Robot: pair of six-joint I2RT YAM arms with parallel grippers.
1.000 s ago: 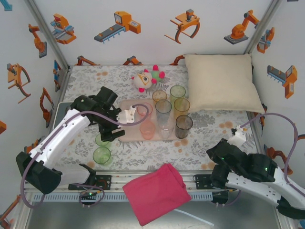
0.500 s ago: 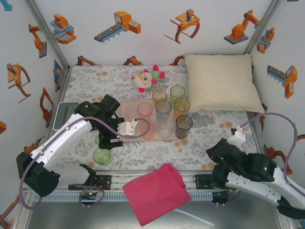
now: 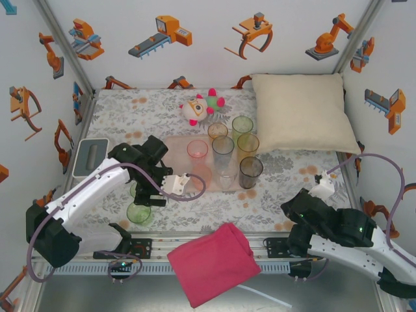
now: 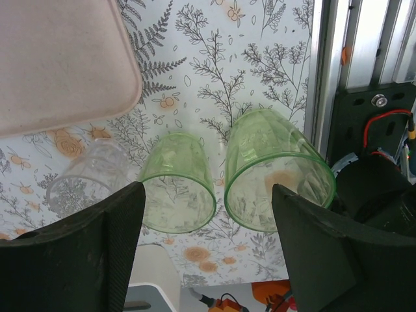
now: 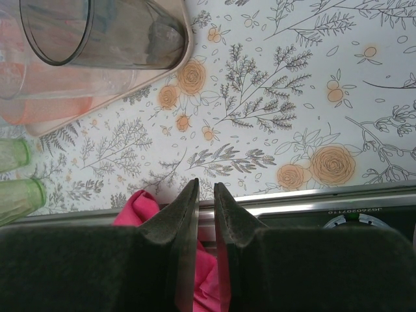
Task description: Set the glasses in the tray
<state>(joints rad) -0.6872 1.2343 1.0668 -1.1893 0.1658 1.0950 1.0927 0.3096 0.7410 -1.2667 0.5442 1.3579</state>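
The pale pink tray [image 3: 174,144] holds several glasses, among them a pink one [image 3: 197,149], a clear one [image 3: 223,147] and a smoky one [image 3: 250,171]. Two green glasses [image 3: 138,212] [image 3: 134,190] stand on the cloth near the front left. In the left wrist view they [image 4: 177,185] [image 4: 276,170] lie between the wide-apart fingers of my open left gripper [image 4: 208,250], beside a clear glass [image 4: 84,185] and the tray corner [image 4: 58,65]. My left gripper [image 3: 148,195] hovers over them. My right gripper [image 5: 206,188] is slightly open and empty near the front rail, where the smoky glass [image 5: 97,32] is in sight.
A cream pillow [image 3: 302,114] fills the back right. A plush toy [image 3: 200,107] sits behind the tray and a small grey box [image 3: 91,156] stands at the left edge. A pink cloth [image 3: 214,260] drapes over the front rail [image 3: 273,246].
My left gripper has drawn back from the tray's left edge toward the near side, over the green glasses. The right arm has not moved.
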